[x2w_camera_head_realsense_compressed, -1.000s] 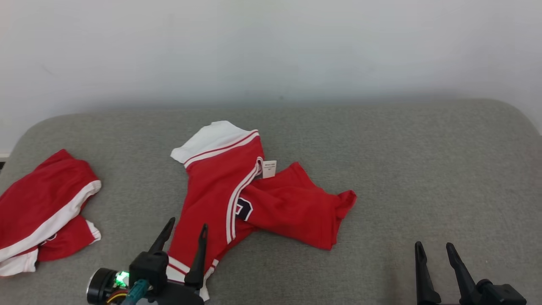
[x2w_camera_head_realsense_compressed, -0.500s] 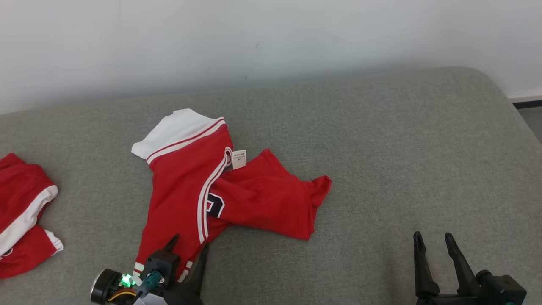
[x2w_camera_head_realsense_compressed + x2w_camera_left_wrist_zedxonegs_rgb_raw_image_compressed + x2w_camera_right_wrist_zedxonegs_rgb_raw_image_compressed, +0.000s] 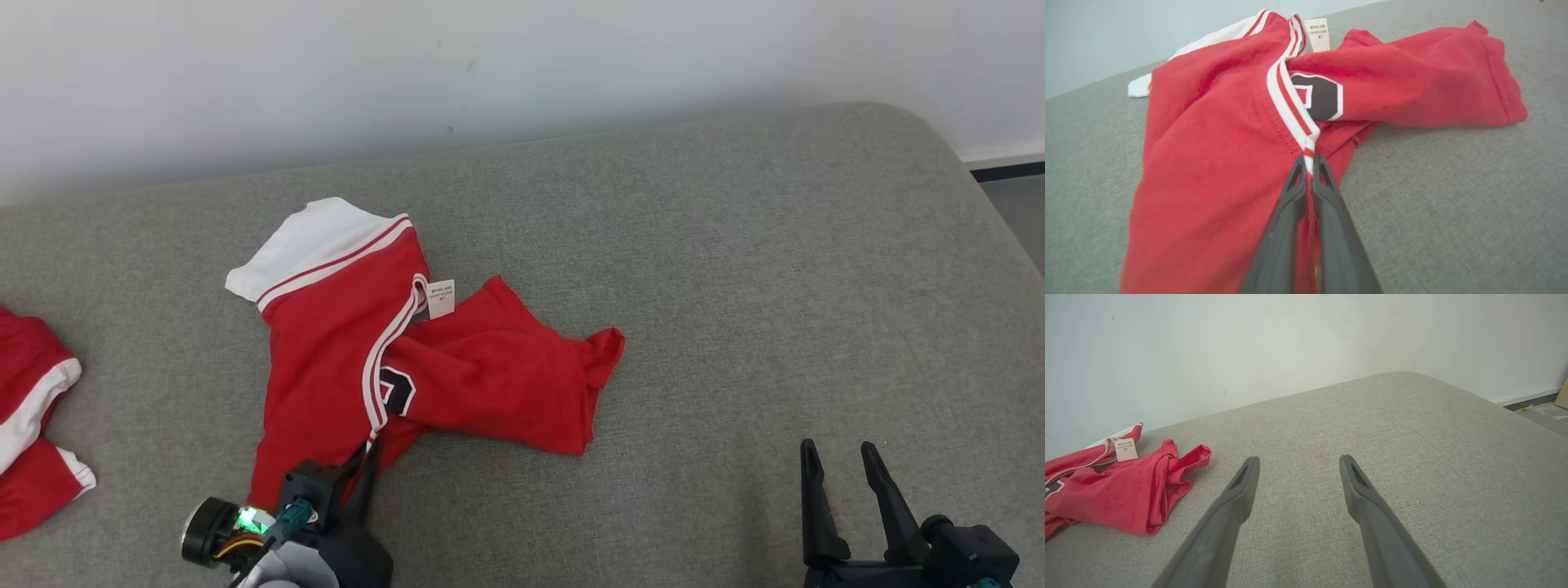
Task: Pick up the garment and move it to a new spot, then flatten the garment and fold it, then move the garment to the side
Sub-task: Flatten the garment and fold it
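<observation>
Garment (image 3: 1216, 134) edge betw. L tool (image 3: 1309, 160) tips

On surface (image 3: 735, 286): garment (image 3: 326, 367) left of centre; second garment (image 3: 24, 408) at left edge, well apart. At garment's near end, by near edge: left gripper (image 3: 367, 453). Over near right corner: right gripper (image 3: 837, 453). Behind far edge: wall (image 3: 522, 65).

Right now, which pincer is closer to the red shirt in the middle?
Left. The left pincer is shut on the striped edge of the red shirt. The right pincer hangs open over the gray cushion, well off to the shirt's right, touching nothing.
</observation>
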